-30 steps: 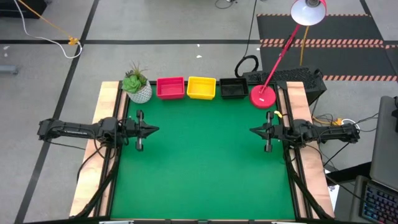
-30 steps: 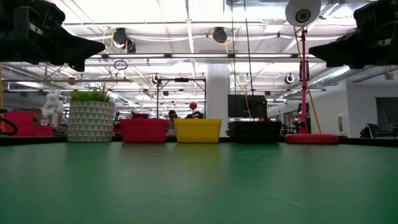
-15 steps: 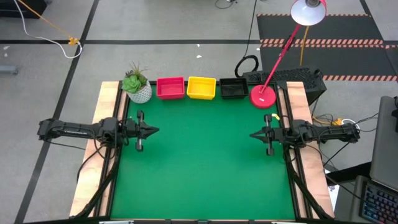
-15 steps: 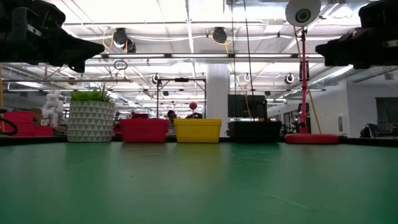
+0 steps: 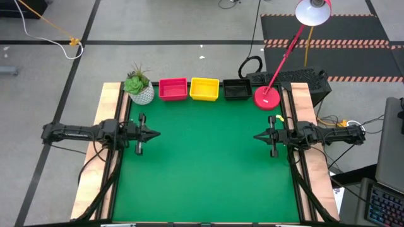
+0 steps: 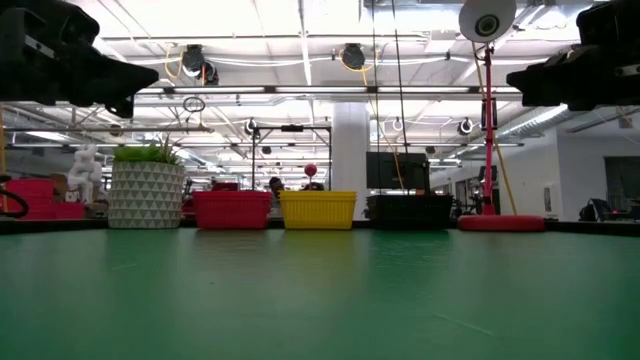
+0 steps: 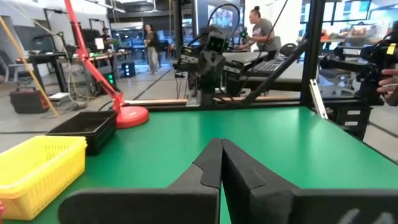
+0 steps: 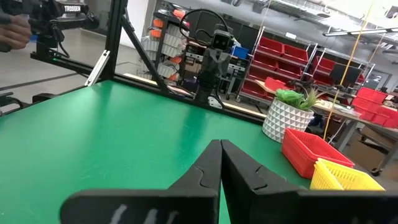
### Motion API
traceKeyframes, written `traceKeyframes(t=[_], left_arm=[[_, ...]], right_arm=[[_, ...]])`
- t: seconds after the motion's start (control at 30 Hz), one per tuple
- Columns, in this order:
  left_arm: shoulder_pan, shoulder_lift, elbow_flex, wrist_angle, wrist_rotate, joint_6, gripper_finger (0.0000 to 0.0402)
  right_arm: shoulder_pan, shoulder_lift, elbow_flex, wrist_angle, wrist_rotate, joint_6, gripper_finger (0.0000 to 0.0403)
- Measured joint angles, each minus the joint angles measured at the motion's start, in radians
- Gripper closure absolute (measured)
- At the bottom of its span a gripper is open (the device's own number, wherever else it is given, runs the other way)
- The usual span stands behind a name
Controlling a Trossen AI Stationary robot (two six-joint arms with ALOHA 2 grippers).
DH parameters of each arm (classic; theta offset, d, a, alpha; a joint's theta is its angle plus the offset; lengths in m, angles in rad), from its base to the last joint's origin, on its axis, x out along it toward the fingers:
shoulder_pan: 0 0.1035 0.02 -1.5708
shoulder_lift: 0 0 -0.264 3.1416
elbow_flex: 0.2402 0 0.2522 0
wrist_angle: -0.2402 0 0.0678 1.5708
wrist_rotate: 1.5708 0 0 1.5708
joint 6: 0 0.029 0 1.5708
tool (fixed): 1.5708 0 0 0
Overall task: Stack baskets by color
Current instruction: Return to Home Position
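Seen from above, we find the red basket point(image 5: 173, 89), the yellow basket point(image 5: 204, 89) and the black basket point(image 5: 237, 89) lined up side by side along the 12 o'clock edge of the green table point(image 5: 202, 176). Red sits toward 11 o'clock beside the white plant pot point(image 5: 140, 92) and black toward 1 o'clock beside the round red lamp base point(image 5: 266, 98); we cannot tell how many baskets each pile holds. The left gripper point(image 5: 154, 132) hangs over the table's 9 o'clock edge and the right gripper point(image 5: 257, 136) over its 3 o'clock edge, tips facing each other, well apart from the baskets, and our wrist views show each one's fingers point(image 7: 208, 167) pressed together.
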Motion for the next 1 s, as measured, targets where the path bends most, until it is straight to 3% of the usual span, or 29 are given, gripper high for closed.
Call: traceKeyframes(t=[0.33,0.67,1.0], left_arm=[[0.006,-0.181,0.000,-0.169,0.011,0.023,0.0398],[-0.004,-0.157,0.000,-0.194,0.087,-0.033,0.0399],[-0.022,-0.127,0.000,-0.170,0.028,-0.029,0.0374]], right_arm=[[0.000,0.000,0.000,0.001,0.000,0.000,0.0403],[0.000,0.000,0.000,0.002,-0.001,0.000,0.0403],[0.000,0.000,0.000,0.002,-0.001,0.000,0.0403]])
